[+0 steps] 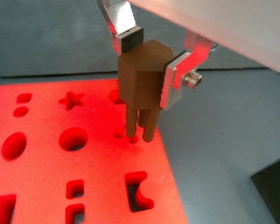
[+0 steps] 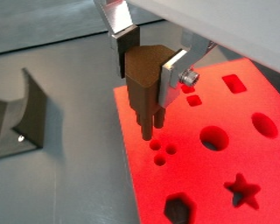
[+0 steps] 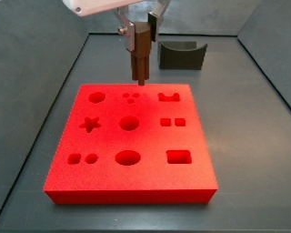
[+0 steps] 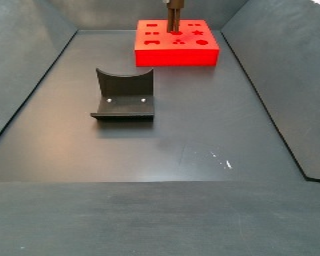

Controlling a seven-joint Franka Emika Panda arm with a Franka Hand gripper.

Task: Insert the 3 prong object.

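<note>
Brown and slim, the 3 prong object (image 1: 142, 87) hung upright between the silver fingers (image 1: 178, 74) of the gripper (image 2: 147, 59), which was clamped on its upper body, the prongs pointing straight down. In both wrist views the prong tips stood just beside a small cluster of round holes (image 2: 161, 150) near one edge of the red block (image 3: 131, 141); they had not yet entered. In a side view the piece's long axis ran vertically over the block's far edge, roughly above the three small holes (image 3: 132, 96) there. The coming move appeared to turn on this: the holes lay a little to the side of the tips, off the piece's own axis, so a small sideways shift and then a straight descent seemed to be all that was called for, provided the three rods matched the hole pattern in rotation. The fixture (image 4: 123, 95) stood well apart on the floor.
</note>
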